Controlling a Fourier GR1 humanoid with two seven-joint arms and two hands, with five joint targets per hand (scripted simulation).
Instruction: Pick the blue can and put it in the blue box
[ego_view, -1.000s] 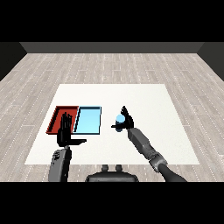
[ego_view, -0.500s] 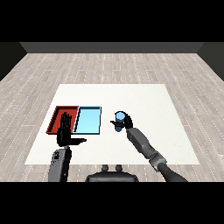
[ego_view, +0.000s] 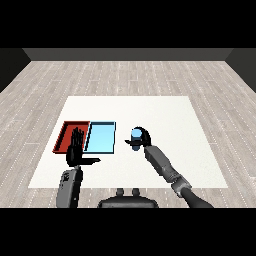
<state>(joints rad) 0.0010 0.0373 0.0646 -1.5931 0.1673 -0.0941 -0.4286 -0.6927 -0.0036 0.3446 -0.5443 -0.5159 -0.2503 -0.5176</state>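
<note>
Right hand (ego_view: 142, 138) curled round the blue can (ego_view: 135, 135), just right of the blue box (ego_view: 100, 138) on the white surface (ego_view: 165, 115); not yet over it. Grasp looks made; carry and release remain. Left hand (ego_view: 76, 150) spread, idle, at the red tray (ego_view: 65, 135).

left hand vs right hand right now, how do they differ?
The left hand is open, fingers straight and pointing up, thumb out; the right hand is curled round the blue can. The left hand sits in front of the red tray; the right hand is right of the blue tray. Both are black.
</note>
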